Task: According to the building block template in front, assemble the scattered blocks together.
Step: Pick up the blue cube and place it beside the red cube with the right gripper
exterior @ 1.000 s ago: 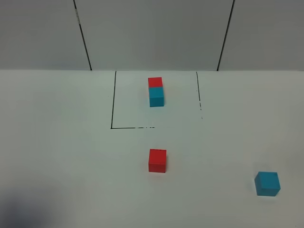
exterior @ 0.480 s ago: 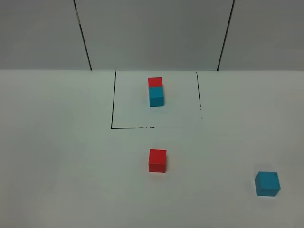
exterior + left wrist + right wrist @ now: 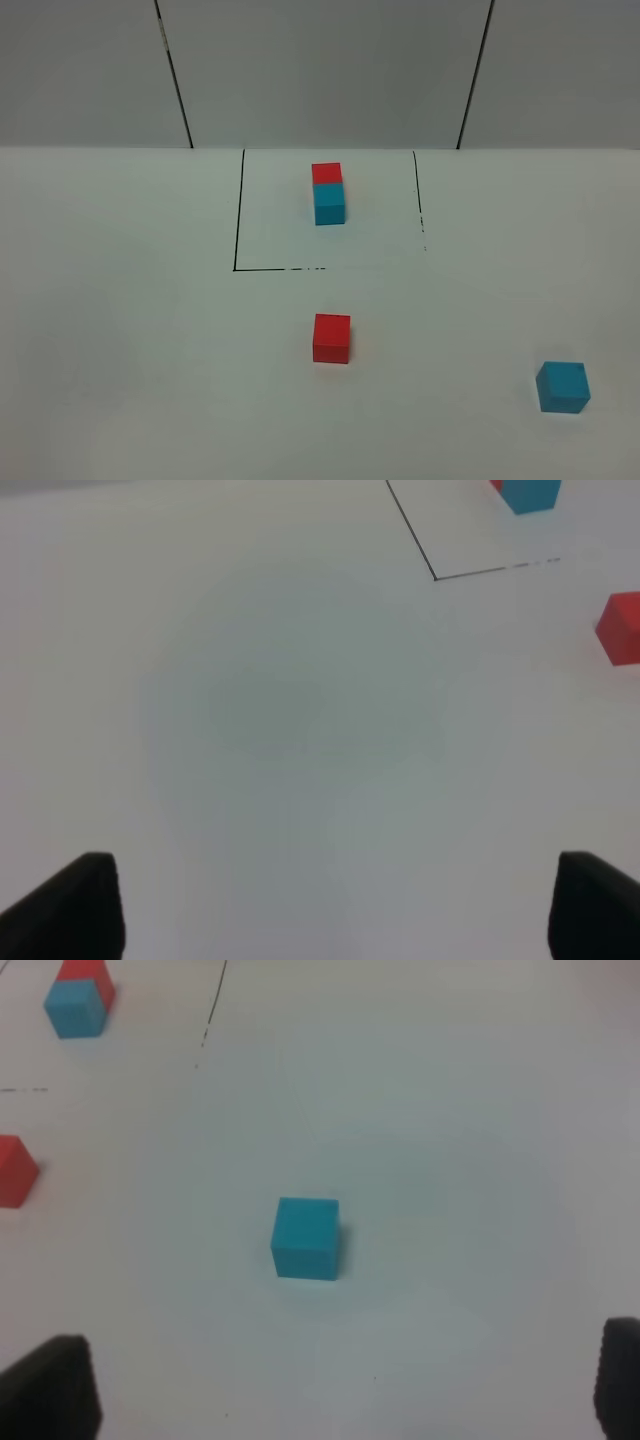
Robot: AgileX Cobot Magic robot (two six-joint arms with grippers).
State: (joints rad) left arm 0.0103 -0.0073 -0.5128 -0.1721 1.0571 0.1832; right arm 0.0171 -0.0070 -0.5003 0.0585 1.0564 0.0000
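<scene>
Overhead, the building block template [image 3: 327, 193], a matte red block butted against a cyan one as a short bar, sat inside thin black lines [image 3: 238, 210] at the far side of the smooth white table [image 3: 120, 300]. The loose red cube [image 3: 331, 338] lay just outside the frame's near line, and the loose cyan cube [image 3: 563, 387] sat well apart to its right. Left gripper [image 3: 328, 910] and right gripper [image 3: 332, 1385] both stood spread wide, holding nothing.
</scene>
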